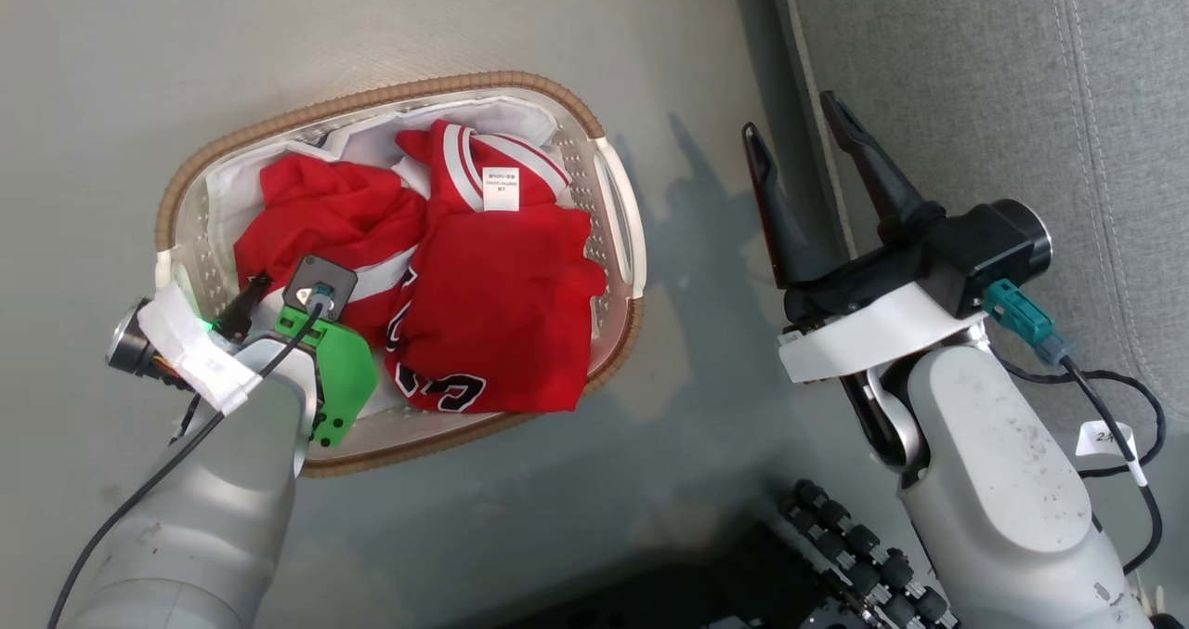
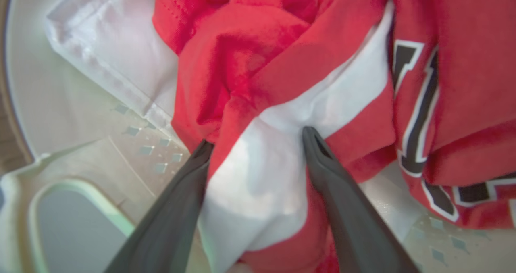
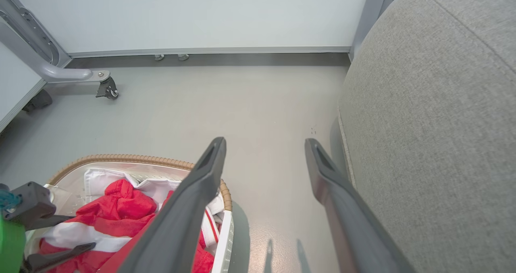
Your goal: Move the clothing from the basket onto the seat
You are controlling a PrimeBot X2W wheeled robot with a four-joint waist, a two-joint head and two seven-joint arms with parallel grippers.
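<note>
Though touching: two garments (image 1: 325,211) (image 1: 502,304), one basket (image 1: 409,88).

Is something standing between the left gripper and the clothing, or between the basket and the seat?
Nothing blocks the left gripper: its open fingers straddle a white-striped fold of the clothing inside the basket. Between the basket and the seat lies a strip of floor, but the open right gripper hangs over that gap, near the seat.
</note>
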